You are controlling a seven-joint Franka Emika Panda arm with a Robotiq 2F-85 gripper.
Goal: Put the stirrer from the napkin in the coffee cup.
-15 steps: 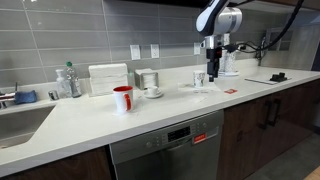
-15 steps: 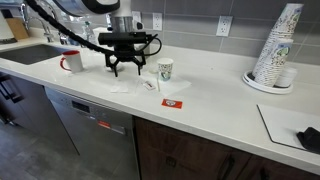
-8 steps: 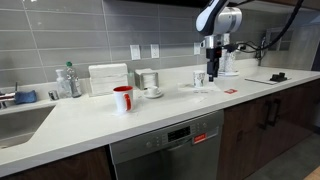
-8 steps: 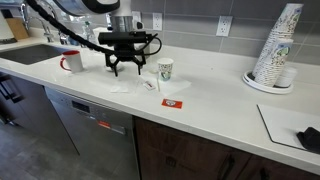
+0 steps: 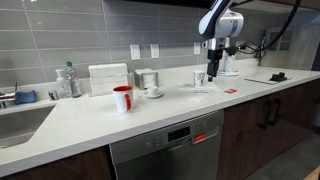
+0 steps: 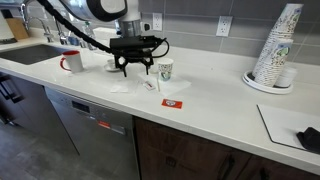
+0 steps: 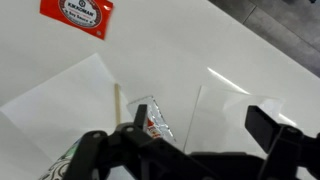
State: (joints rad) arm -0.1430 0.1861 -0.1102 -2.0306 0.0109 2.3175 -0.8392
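Stirrer (image 7: 116,102), a thin pale stick, lies flat at the napkin (image 7: 60,95) edge, not in the cup (image 6: 165,69) (paper, greenish print, contents not visible). End effector (image 6: 135,70) hangs over the napkin beside the cup, fingers spread, empty. Red packet (image 7: 77,11) with a white label lies on the glossy white counter (image 6: 220,90).

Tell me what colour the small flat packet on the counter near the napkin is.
The packet is red with a white label, clearest in the wrist view.
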